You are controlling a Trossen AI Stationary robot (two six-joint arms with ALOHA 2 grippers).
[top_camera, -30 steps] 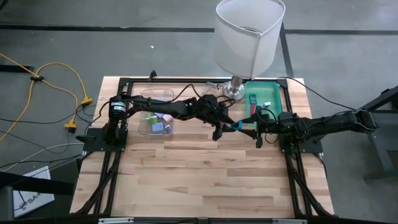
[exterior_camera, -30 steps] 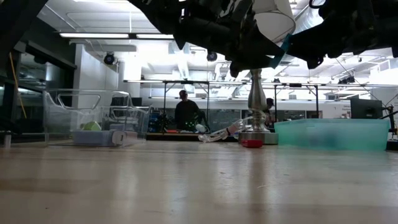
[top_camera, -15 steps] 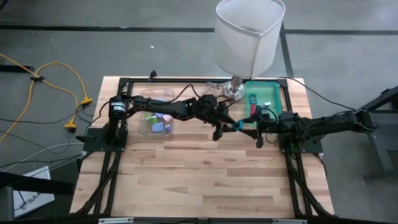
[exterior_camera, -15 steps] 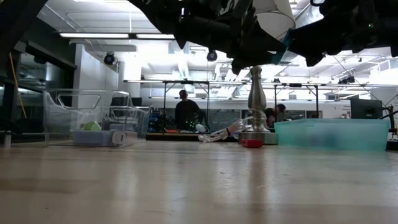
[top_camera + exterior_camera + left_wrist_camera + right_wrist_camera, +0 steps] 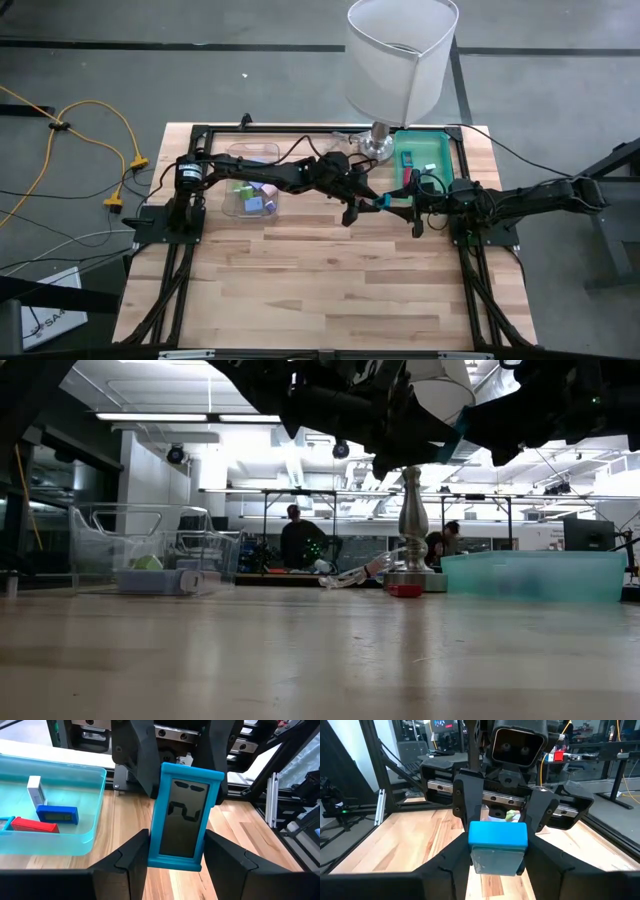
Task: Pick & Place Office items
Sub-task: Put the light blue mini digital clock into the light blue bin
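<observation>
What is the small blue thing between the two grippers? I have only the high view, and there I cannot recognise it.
Observer: The left wrist view shows a flat rectangular blue-framed piece with a dark screen.
Operator: Which gripper holds it?
Observer: Both. The left gripper is shut on its long sides, and in the right wrist view the right gripper is shut on the opposite end.
Operator: Does it touch the table?
Observer: No. In the low view both grippers hang high above the wooden table, with open air underneath them.
</observation>
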